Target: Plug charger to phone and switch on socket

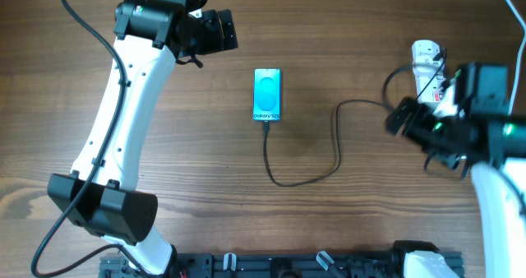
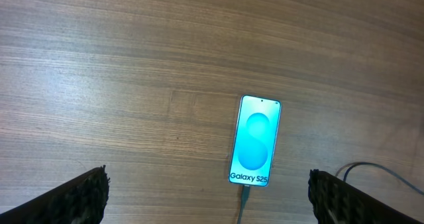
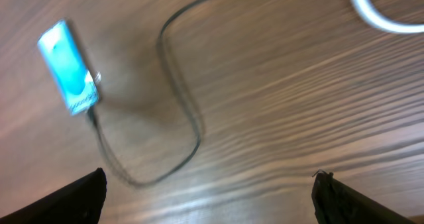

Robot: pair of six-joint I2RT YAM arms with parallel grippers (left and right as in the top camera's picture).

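Our left gripper [image 2: 207, 177] hangs over the table's far left part, fingers [image 2: 83, 197] spread wide with nothing between them. Just to its right, the phone [image 1: 267, 95] lies flat about mid-table, a little toward the far edge, with its white strip facing the near edge.

The charger [image 1: 283, 179] meets the phone at that end. We judge the tip to be seated, though the joint is too small to be sure. From there the cable loops toward the near edge, then climbs and runs right under our right arm.

The right gripper [image 3: 209, 177] hovers there above bare wood, its fingers [image 3: 358, 201] also wide and empty. Behind it the socket [image 1: 426, 60] sits by the far right corner, partly hidden by the arm. We cannot make out its switch.

The switch looks like what is left to do, and the risks gather on the right:
- Reaching for the socket, the arm could snag the cable, dragging the phone or pulling the tip out.
- A wide finger could shove the light block instead of pressing the switch.
- Because our view of the socket is blocked, we could easily miss the switch.
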